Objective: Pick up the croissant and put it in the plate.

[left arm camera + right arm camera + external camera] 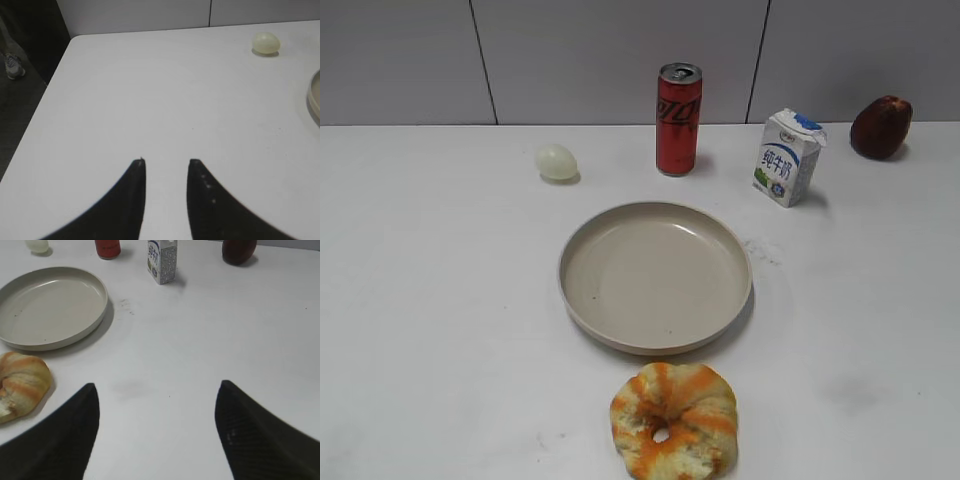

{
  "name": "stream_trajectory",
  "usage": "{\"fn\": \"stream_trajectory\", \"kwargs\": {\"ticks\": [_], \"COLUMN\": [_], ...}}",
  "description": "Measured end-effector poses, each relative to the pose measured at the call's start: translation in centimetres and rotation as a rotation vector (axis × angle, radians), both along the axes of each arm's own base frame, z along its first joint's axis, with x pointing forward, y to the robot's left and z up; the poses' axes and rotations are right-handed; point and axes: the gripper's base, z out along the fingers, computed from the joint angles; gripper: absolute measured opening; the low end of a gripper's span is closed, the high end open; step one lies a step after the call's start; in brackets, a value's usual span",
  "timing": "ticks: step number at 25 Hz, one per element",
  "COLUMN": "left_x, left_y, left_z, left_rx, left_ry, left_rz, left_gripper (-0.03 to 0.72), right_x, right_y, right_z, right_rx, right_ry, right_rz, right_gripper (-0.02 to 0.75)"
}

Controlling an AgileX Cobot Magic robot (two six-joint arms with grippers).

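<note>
From the exterior camera, the croissant (674, 421) lay on the white table (430, 330) at the near edge, just in front of the plate (655, 276) and close to its rim without clearly touching it. The plate sat in the middle with nothing in it. Behind it stood a red can (678, 119) upright, a small milk carton (788, 157) to its right, a pale egg (556, 161) to its left, and a dark red fruit (881, 127) off in the far right corner. Neither arm showed in this view.

The left wrist camera showed the left gripper (166, 162) above bare table near the left edge, its dark fingers (207, 200) a little apart with nothing between them. The egg (265, 43) lay well off to the upper right, and a sliver of the plate (315, 92) showed at the right border.

In the right wrist camera, the right gripper (157, 387) hung with its jaws spread wide over empty tabletop. The croissant (21, 383) was just to the left of the left finger, apart from it, with the plate (51, 306) beyond. The carton (162, 260), the can (107, 247) and the fruit (239, 250) stood along the top.
</note>
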Motion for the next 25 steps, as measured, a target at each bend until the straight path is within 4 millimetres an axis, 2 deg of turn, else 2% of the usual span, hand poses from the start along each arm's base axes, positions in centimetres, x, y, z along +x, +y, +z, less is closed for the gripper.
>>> {"fn": "stream_trajectory", "kwargs": {"ticks": [5, 13, 16, 20, 23, 25], "left_x": [0.0, 0.0, 0.0, 0.0, 0.0, 0.0], "left_y": [0.0, 0.0, 0.0, 0.0, 0.0, 0.0], "left_z": [0.0, 0.0, 0.0, 0.0, 0.0, 0.0], "left_rx": [0.0, 0.0, 0.0, 0.0, 0.0, 0.0], "left_ry": [0.0, 0.0, 0.0, 0.0, 0.0, 0.0], "left_rz": [0.0, 0.0, 0.0, 0.0, 0.0, 0.0], "left_gripper": [0.228, 0.228, 0.228, 0.228, 0.228, 0.228], "right_x": [3.2, 11.0, 14.1, 17.8, 19.6, 20.2], "right_y": [0.4, 1.3, 2.0, 3.4, 4.8, 6.5], "right_z": [0.8, 1.0, 0.3, -1.1, -2.4, -3.2], "right_rx": [-0.021, -0.074, -0.085, 0.0, 0.014, -0.022], "right_ry": [0.155, 0.481, 0.583, 0.701, 0.77, 0.809], "right_rz": [-0.002, 0.009, 0.05, 0.112, 0.168, 0.234], "right_gripper": [0.542, 0.564, 0.602, 0.606, 0.606, 0.606]}}
